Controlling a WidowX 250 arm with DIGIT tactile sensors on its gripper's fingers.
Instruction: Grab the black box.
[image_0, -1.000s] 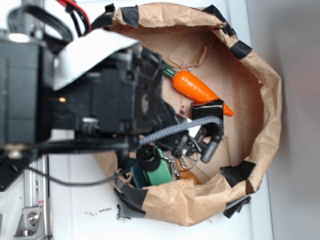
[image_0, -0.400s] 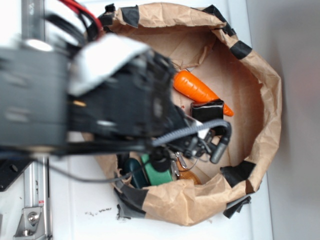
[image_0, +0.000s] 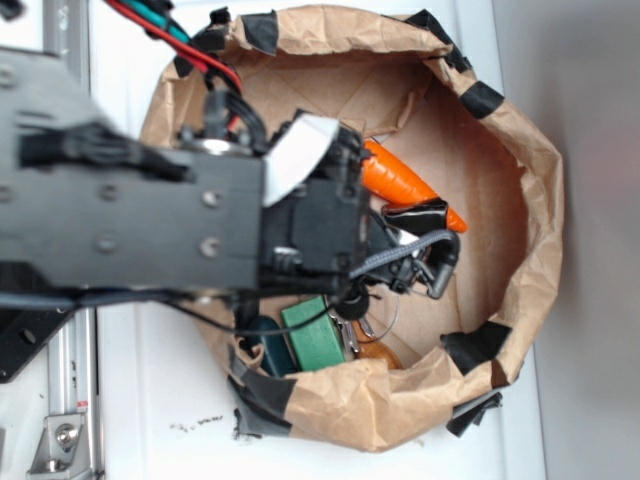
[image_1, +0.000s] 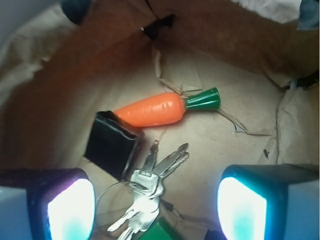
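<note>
The black box (image_1: 111, 145) is small and glossy and lies on the brown paper floor, touching the tip end of an orange carrot (image_1: 152, 110). In the exterior view the box (image_0: 416, 217) shows just right of the arm, below the carrot (image_0: 398, 180). My gripper (image_1: 156, 210) is open and empty, its two lit pads (image_1: 70, 210) wide apart. It hovers over a bunch of keys (image_1: 150, 187), and the box lies ahead and slightly inward of the left pad. In the exterior view the gripper (image_0: 425, 262) sits just below the box.
Everything lies inside a brown paper bag whose rolled rim (image_0: 530, 200) carries black tape patches (image_0: 478, 345). A green block (image_0: 315, 340) lies near the lower rim, and its corner shows in the wrist view (image_1: 160, 232). The arm body (image_0: 150, 220) covers the bag's left half.
The arm body has swung up and in over the bag's left side. The gripper has shifted slightly up toward the box. The box, carrot and green block have not moved.
</note>
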